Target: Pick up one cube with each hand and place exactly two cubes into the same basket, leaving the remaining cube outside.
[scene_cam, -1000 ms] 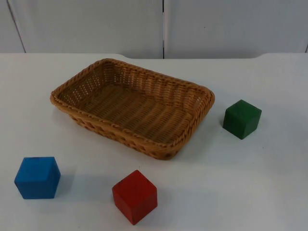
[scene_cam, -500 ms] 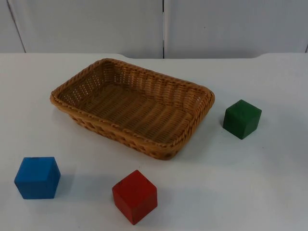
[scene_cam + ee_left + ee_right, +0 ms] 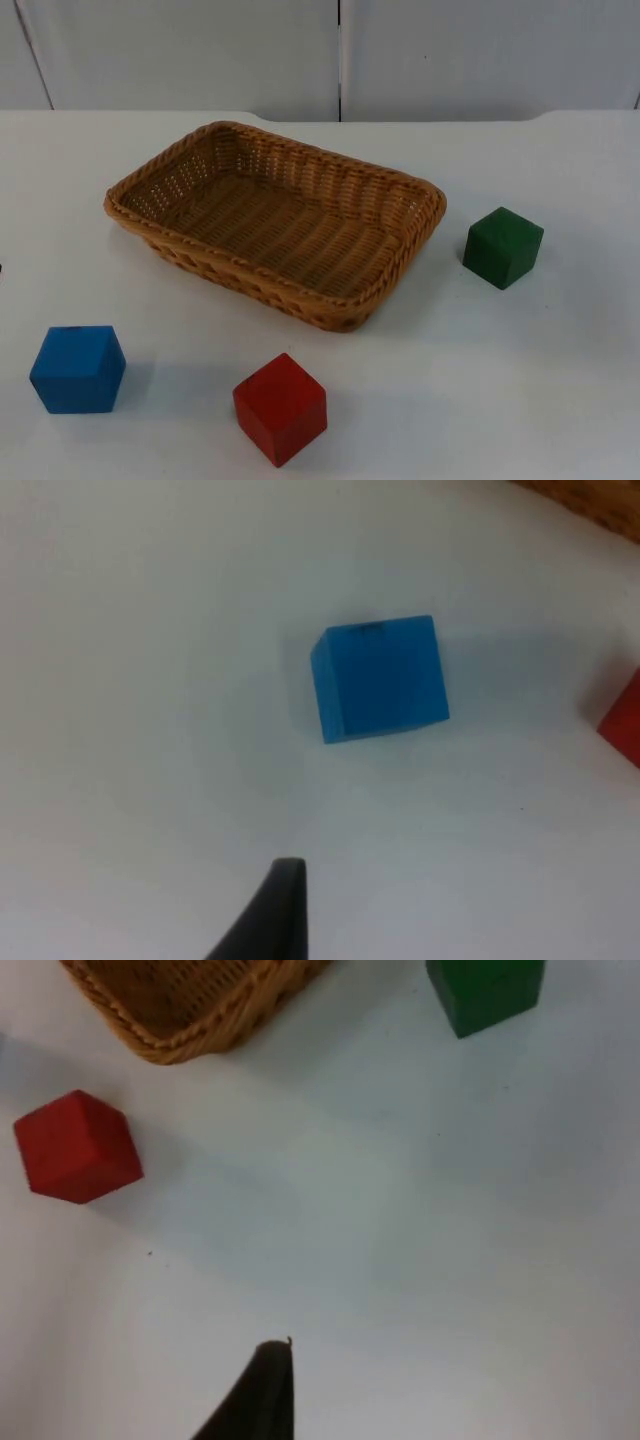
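White table (image 3: 560,380) is carrying a brown wicker basket (image 3: 345,297) lying between three cubes: blue cube (image 3: 78,368), red cube (image 3: 280,408), green cube (image 3: 502,247). Left gripper (image 3: 270,910) is hovering near blue, right gripper (image 3: 260,1390) is facing red and green; finger state: cannot tell

Lab-like test bench: bare white table (image 3: 560,380), grey partition wall (image 3: 480,55).

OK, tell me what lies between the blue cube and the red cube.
Nothing: bare white table separates the blue cube from the red cube, as the top view shows.
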You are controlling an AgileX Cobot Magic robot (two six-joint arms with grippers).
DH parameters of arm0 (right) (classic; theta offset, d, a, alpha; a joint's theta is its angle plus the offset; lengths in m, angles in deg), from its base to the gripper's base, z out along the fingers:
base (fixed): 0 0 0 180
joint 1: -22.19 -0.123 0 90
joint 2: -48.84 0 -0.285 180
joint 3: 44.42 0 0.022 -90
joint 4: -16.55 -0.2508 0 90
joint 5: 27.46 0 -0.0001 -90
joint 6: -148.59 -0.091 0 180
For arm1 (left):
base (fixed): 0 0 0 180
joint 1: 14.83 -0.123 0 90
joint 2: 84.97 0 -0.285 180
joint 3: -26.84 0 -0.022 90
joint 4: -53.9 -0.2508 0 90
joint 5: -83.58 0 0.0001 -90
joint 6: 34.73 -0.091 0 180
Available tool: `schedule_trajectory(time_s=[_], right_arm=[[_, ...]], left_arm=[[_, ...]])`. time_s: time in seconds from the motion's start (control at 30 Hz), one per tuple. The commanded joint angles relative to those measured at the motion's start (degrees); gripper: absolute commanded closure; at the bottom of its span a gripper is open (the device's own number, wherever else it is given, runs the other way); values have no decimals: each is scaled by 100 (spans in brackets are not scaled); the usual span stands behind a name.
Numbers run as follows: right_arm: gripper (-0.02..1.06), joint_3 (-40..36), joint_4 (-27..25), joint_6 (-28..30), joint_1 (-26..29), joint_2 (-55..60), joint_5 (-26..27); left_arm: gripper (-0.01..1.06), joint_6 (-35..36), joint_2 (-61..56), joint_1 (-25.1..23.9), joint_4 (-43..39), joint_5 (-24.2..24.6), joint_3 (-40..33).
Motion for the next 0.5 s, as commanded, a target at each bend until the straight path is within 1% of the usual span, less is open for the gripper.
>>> schedule_trajectory(time_s=[0.0, 0.1, 0.13, 0.2, 0.27, 0.3, 0.33, 0.4, 0.47], right_arm=[[-1, 19, -73, 68, -272, 0, 182], [-1, 19, -73, 56, -977, 0, 566], [-1, 19, -73, 56, -977, 0, 566], [-1, 19, -45, -38, -1468, 0, 864], [-1, 19, 92, -240, -1878, 0, 1069], [-1, 19, 243, -343, -2080, 0, 1158], [-1, 19, 243, -343, -2080, 0, 1158], [-1, 19, 556, -674, -2411, 28, 1252], [-1, 19, 638, -867, -2657, 121, 1293]], left_arm=[[0, -55, 69, -19, 124, -104, 31], [0, -123, 218, -19, 215, -104, 31], [0, -123, 218, -19, 215, -104, 31], [0, -203, 283, -19, 309, -104, 31], [0, -203, 334, -19, 356, -104, 31], [0, -208, 334, -19, 356, -114, 31], [0, -208, 334, -19, 356, -114, 31], [0, -221, 344, -19, 356, -128, 31], [0, -221, 344, -19, 382, -139, 31]])
